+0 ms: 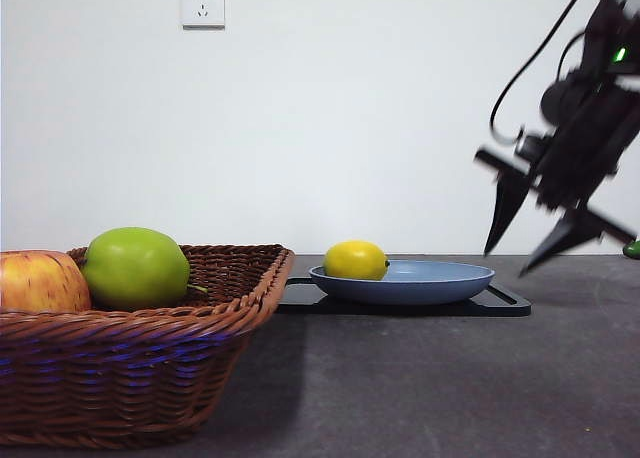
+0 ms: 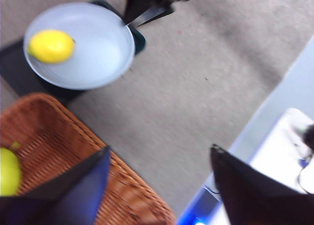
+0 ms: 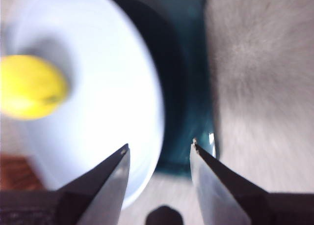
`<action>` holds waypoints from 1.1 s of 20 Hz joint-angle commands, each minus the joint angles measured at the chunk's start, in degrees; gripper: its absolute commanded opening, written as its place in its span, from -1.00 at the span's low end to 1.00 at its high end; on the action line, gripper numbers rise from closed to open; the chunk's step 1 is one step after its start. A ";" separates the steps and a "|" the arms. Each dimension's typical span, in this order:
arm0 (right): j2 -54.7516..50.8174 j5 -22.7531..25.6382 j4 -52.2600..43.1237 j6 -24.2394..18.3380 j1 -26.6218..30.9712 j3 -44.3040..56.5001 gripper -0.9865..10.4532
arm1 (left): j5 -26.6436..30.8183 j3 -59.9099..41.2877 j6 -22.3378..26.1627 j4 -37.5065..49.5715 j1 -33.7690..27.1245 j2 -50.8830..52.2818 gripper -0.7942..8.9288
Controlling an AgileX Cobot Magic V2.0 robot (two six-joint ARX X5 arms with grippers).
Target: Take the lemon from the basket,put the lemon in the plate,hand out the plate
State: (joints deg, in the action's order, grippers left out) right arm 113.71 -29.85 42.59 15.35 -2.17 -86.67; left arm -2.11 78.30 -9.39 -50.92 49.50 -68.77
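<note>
**Lemon on the plate, right gripper beside the rim**

Lemon (image 1: 356, 260) lies on the left part of the light blue plate (image 1: 440, 281), which rests on a flat black tray (image 1: 505, 300) on the grey table (image 1: 420, 388). The wicker basket (image 1: 130, 378) stands near and to the left, holding a green apple (image 1: 135, 268) and a red-yellow apple (image 1: 40, 282). The right gripper (image 1: 528, 258) hangs tilted above the table just right of the plate, jaws spread apart and holding nothing; its wrist view shows the plate's rim between the jaw tips. The left gripper (image 2: 159, 154) is up over the basket's edge, jaws wide apart and empty, with plate and lemon beyond it.
</note>
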 commanded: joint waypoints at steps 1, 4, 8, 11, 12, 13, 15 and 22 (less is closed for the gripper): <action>-4.87 -0.13 3.26 -3.34 0.31 -1.57 -0.52 | 2.16 1.03 4.48 1.81 0.28 -1.51 -0.49; -12.00 -0.15 9.66 -8.22 0.11 -1.57 -0.75 | 4.04 1.03 10.62 3.32 -0.44 -3.08 -0.83; -20.83 3.45 20.11 -13.79 -3.41 -1.57 -0.82 | 5.11 1.01 17.20 3.78 -3.17 -4.94 -0.82; -27.34 16.98 24.13 -13.77 -9.53 -1.42 -0.82 | 5.27 1.01 17.53 3.76 -7.96 -5.05 -0.82; -29.68 21.05 24.09 -13.31 -12.20 -1.25 -0.82 | 5.07 0.96 17.53 3.45 -10.25 -4.83 -0.82; -32.33 24.28 23.74 -12.76 -14.73 -0.81 -0.82 | 4.85 0.68 17.53 3.30 -12.66 -4.39 -0.82; -37.88 30.10 20.87 -11.69 -20.74 1.18 -0.82 | 3.56 -0.76 17.49 3.28 -17.38 -2.69 -0.82; -59.36 48.24 -4.13 -9.22 -38.60 21.81 -0.82 | -4.22 -24.26 14.95 18.64 -29.48 20.04 -0.82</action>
State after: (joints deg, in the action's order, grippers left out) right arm 54.08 18.06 39.51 5.37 -40.32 -65.17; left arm -5.56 54.17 6.35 -32.84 19.81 -49.23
